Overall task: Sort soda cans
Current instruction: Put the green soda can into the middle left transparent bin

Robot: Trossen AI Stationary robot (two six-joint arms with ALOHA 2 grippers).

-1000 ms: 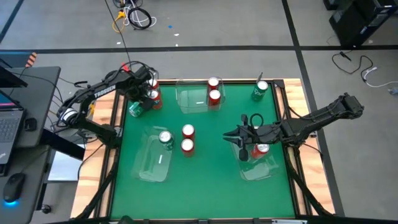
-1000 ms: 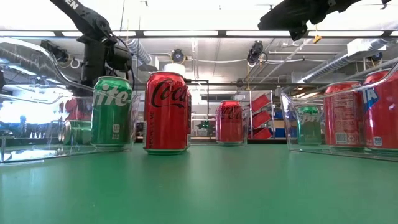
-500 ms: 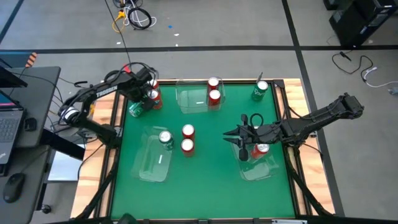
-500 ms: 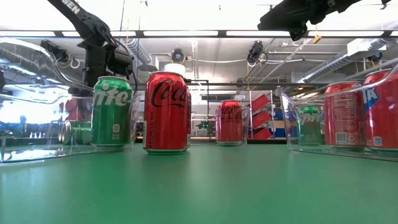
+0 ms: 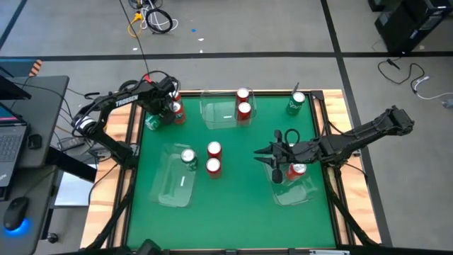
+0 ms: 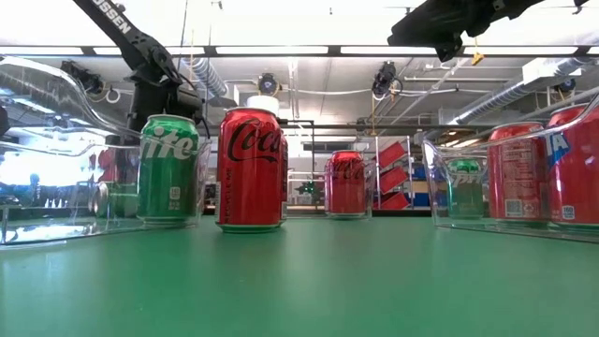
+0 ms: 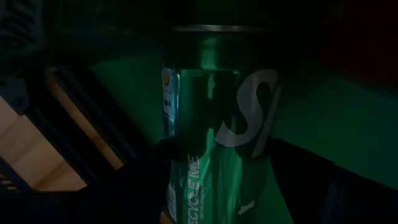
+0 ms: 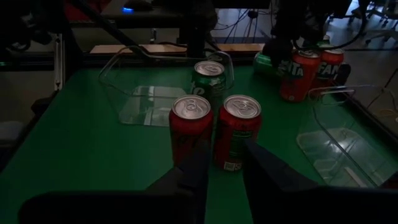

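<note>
High view: the left gripper (image 5: 157, 113) is reaching over a lying green can (image 5: 152, 122) at the counter's (image 5: 233, 198) far left corner; the right gripper (image 5: 272, 157) is hovering beside a tray (image 5: 301, 193).

Low view: a green can (image 6: 168, 168) is standing in a tray (image 6: 56, 94).

Left wrist view: the fingers are standing parted around the green can (image 7: 217, 124).

Right wrist view: the fingers (image 8: 193, 168) are standing parted, empty, facing two red cans (image 8: 214, 127).
</note>
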